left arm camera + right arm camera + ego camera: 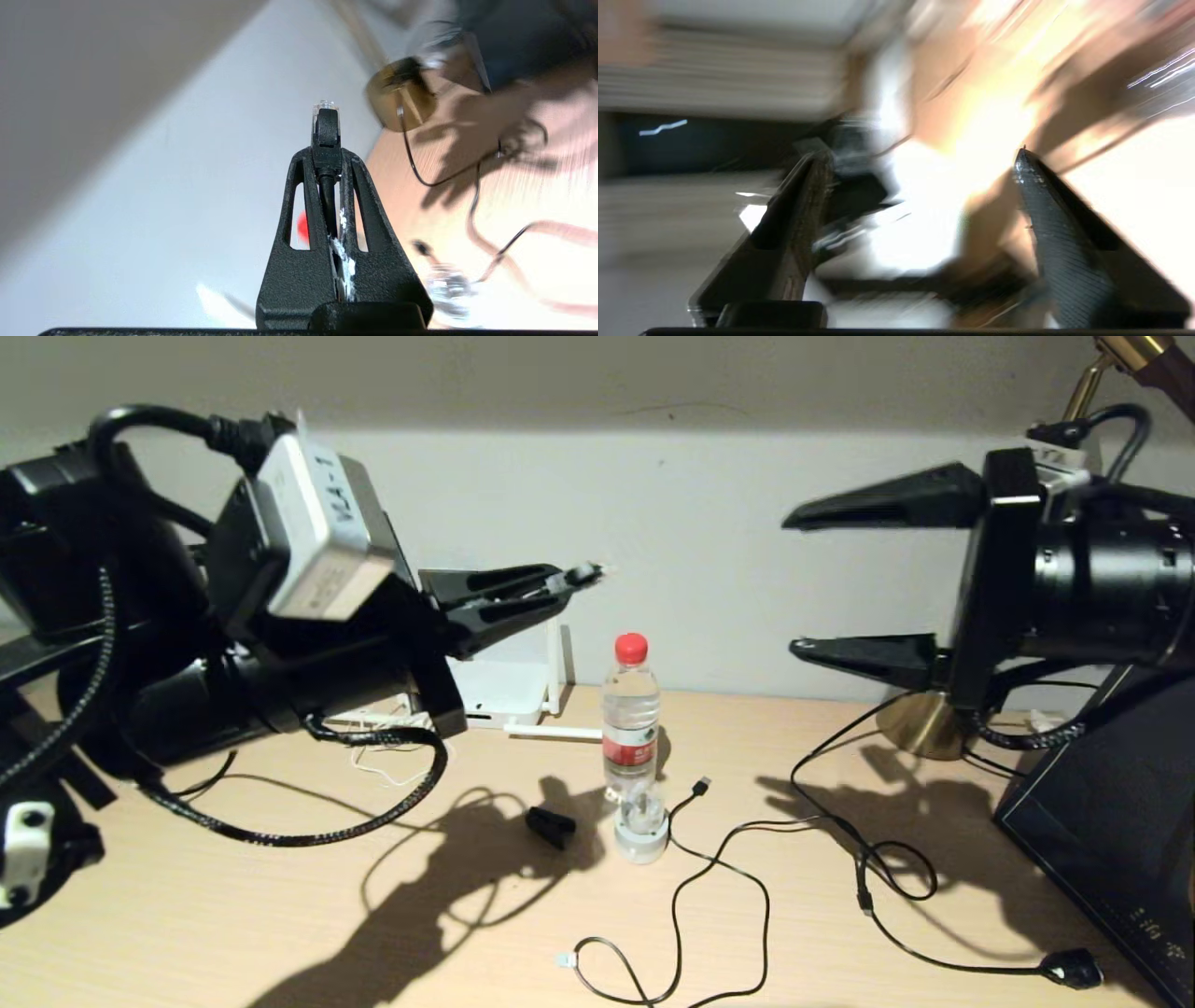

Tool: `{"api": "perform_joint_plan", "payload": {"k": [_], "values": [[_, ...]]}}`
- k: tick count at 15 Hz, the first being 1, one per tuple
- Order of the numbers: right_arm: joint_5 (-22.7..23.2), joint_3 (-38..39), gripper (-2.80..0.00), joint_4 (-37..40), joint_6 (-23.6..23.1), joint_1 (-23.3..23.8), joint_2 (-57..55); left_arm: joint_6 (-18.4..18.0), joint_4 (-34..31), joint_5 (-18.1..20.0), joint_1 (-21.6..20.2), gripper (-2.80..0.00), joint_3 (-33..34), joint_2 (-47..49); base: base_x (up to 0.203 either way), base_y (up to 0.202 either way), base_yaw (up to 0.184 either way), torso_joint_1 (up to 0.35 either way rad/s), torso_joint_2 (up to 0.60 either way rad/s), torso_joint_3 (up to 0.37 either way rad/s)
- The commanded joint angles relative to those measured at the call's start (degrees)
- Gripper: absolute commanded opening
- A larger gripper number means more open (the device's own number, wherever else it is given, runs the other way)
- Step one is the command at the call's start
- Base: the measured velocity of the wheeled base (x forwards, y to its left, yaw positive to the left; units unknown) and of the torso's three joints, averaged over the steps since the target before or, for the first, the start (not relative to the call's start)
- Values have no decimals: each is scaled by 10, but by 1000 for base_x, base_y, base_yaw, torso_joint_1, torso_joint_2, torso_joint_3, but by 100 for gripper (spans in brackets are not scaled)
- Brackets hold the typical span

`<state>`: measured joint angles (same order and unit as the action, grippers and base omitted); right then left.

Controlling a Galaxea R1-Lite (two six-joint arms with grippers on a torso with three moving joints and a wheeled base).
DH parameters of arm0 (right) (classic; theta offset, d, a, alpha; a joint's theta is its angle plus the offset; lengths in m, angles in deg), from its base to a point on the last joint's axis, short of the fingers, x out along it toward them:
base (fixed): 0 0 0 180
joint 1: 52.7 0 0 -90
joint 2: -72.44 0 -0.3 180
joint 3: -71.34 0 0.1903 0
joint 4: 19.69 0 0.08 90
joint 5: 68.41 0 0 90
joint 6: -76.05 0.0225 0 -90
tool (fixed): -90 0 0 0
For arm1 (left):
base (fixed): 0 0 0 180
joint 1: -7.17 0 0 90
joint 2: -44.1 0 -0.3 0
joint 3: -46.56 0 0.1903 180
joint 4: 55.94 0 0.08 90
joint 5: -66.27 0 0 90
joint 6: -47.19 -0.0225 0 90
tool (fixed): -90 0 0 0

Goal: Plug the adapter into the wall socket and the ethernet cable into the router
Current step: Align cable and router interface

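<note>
Left gripper [569,581] clamps ethernet cable [325,133]; water bottle [631,709] capped, upright.

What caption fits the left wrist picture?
Left pincer shut on the ethernet cable, its clear plug poking out toward the wall.

router [499,686] approach: left arm's own body covers most of it | water bottle [631,728] upright just beside it | loose black cables [747,859] right of bottle | left foreground desk [187,933] seemingly free
</note>
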<state>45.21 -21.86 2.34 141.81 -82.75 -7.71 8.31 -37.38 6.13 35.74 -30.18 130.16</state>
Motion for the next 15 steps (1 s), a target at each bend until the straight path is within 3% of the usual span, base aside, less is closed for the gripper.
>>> {"api": "perform_joint_plan", "payload": {"k": [1,4,7,8,10,13,15], "values": [[-186,64,-280,11,-177,-5,103,167,-32,-57,-16,-280,11,-52,0,0,0,0,0,0],[-290,150,-280,48,-258,-8,241,290,-163,-92,-62,-280,32,-110,0,0,0,0,0,0],[-403,247,-280,83,-362,-3,415,479,-204,-119,-69,-280,7,-140,0,0,0,0,0,0],[-434,286,-280,90,-387,18,464,521,-240,-135,-69,-280,-5,-150,0,0,0,0,0,0],[-467,356,-280,98,-426,118,514,541,-294,-166,-70,-280,-2,-161,0,0,0,0,0,0],[-480,437,-280,102,-473,281,580,557,-296,-188,-69,-280,20,-159,0,0,0,0,0,0],[-432,493,-280,103,-556,302,666,557,-298,-212,-69,-280,51,-159,0,0,0,0,0,0]]}}
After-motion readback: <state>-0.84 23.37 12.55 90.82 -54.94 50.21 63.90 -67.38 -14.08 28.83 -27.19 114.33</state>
